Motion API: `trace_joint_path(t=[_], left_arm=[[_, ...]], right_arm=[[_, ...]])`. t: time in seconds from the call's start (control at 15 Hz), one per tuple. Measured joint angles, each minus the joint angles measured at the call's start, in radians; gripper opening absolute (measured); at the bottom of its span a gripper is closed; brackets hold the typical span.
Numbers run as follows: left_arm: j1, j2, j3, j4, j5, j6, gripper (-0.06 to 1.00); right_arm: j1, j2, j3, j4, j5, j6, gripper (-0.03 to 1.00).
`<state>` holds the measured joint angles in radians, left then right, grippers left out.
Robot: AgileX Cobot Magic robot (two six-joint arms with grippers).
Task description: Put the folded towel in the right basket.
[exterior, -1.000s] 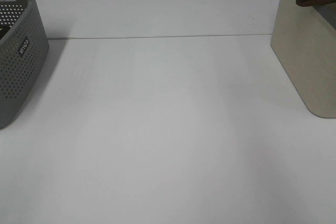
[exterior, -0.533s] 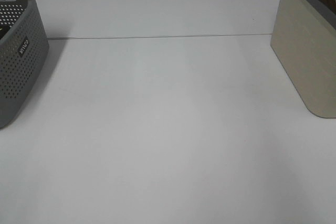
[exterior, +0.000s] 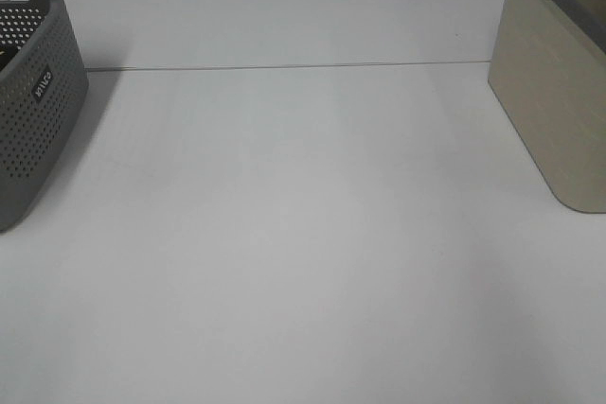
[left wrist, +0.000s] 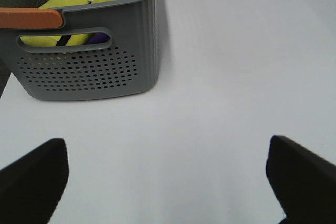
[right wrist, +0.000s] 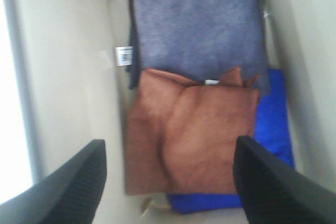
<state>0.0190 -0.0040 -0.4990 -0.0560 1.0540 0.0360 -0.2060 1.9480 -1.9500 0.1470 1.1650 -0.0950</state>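
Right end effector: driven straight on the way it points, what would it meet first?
Probably the brown towel, lying in the beige basket directly ahead of the right end effector; depth is unclear.

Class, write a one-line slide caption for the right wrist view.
Open right gripper over basket; brown towel lies inside atop a gray towel and a blue cloth.

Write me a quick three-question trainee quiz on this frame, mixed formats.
1. True or false: the brown towel lies inside the beige basket.
2. Which one pokes out from beneath it? A) blue towel B) white towel C) green towel
3. Fill in: the right gripper is ____ (open/shut).
Key: 1 true; 2 A; 3 open.
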Motion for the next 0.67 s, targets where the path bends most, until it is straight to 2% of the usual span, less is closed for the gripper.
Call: trace_joint_path(t=[0.13,0.4,0.53,0.67], left_arm=[[0.000,0.000,0.000,0.000,0.000,0.000,0.97],[0.000,0.000,0.000,0.000,0.000,0.000,0.97],[0.000,0.000,0.000,0.000,0.000,0.000,0.97],[0.000,0.000,0.000,0.000,0.000,0.000,0.97]], right_arm=[[0.000,-0.057,0.000,0.046,0.041,0.000,0.65],[0.007,-0.166,0.000,0.123,0.052,0.000,0.65],[0.062,-0.206,0.008,0.124,0.054,0.000,0.65],[0.140,-0.262,0.069,0.082,0.054,0.001,0.65]])
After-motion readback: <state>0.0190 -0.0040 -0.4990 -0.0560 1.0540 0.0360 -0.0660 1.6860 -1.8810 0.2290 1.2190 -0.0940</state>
